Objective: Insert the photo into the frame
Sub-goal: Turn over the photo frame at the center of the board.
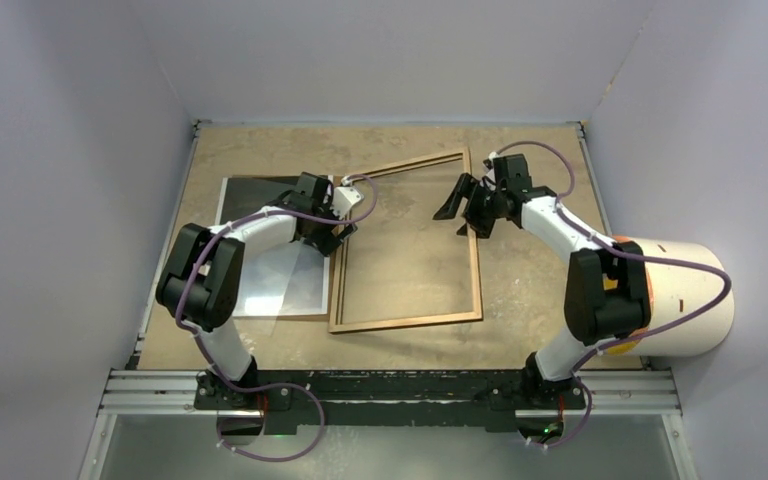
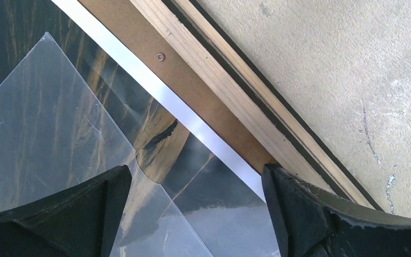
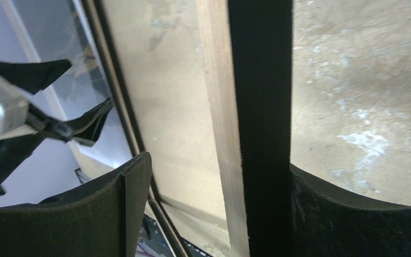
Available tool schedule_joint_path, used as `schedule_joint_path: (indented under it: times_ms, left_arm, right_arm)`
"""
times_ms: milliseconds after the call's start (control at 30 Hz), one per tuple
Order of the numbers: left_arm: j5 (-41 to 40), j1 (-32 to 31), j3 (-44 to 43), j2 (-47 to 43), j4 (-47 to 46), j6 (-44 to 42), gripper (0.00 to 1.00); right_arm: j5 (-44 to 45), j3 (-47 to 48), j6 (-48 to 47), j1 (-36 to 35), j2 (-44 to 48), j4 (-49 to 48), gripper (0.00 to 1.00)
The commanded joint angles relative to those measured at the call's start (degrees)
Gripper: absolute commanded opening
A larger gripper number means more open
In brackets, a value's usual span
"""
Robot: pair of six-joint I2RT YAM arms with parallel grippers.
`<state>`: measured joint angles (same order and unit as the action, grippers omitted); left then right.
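The frame (image 1: 407, 322) is tilted up in the middle of the table, its right side raised. My right gripper (image 1: 465, 212) is open and straddles its right rim; in the right wrist view the rim (image 3: 259, 107) runs between the fingers, against the right one, with my gripper (image 3: 218, 171) wide open. The photo (image 1: 260, 195), dark and glossy with a white border, lies face up left of the frame. My left gripper (image 1: 338, 235) is open over its right edge. In the left wrist view the photo (image 2: 208, 176) lies under my gripper (image 2: 195, 176), beside the frame rim (image 2: 246, 101).
A clear sheet (image 2: 32, 134) lies over part of the photo. A brown backing board (image 2: 192, 91) lies under the photo, along the frame. A white cylinder (image 1: 680, 300) stands at the table's right edge. Walls close the left, back and right sides.
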<state>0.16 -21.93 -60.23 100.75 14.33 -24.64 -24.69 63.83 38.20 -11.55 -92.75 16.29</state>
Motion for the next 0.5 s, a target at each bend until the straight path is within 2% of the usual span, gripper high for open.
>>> schedule_joint_path:
  times_ms: [0,467]
  left_arm:
    - [-1.76,-0.77,0.86,2.38,-0.87,-0.69,0.99]
    - [-7.64,-2.06,3.11,3.73,-2.20,-3.21,0.99]
  right_arm:
    - [2.31,0.50,-1.29,0.42,-3.26,0.04,0.78]
    - [9.23,3.47,-1.84,1.00,-13.29,2.21,0.81]
